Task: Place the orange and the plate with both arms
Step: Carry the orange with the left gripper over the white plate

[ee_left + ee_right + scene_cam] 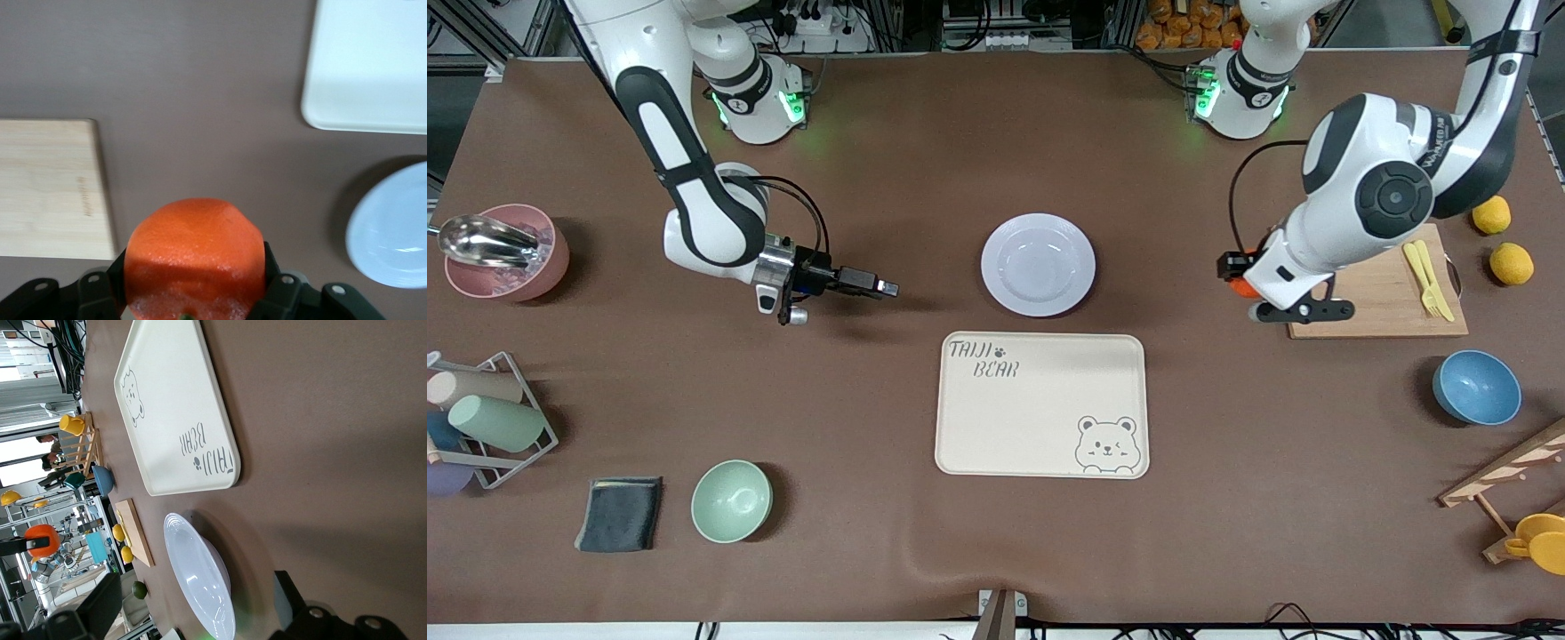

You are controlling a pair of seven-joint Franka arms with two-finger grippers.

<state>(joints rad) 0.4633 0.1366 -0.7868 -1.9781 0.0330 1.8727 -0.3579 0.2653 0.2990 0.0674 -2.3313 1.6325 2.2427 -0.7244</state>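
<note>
The orange [195,257] is small, round and reddish-orange, and my left gripper [195,270] is shut on it, one black finger on each side. In the front view the left gripper [1238,279] holds the orange [1240,288] over the bare table, beside the wooden cutting board [1383,289] and toward the plate. The pale lavender-white plate [1038,264] lies mid-table, just farther from the front camera than the cream bear tray [1040,404]. My right gripper [882,287] is open, low over the table beside the plate [200,580], pointing at its rim with nothing between its fingers [100,603].
Yellow cutlery [1427,277] lies on the board, with two lemons [1501,240] beside it. A blue bowl [1476,387] and wooden rack [1507,480] are at the left arm's end. A pink bowl with scoop [507,253], cup rack [489,418], green bowl [731,500] and dark cloth [620,513] are at the right arm's end.
</note>
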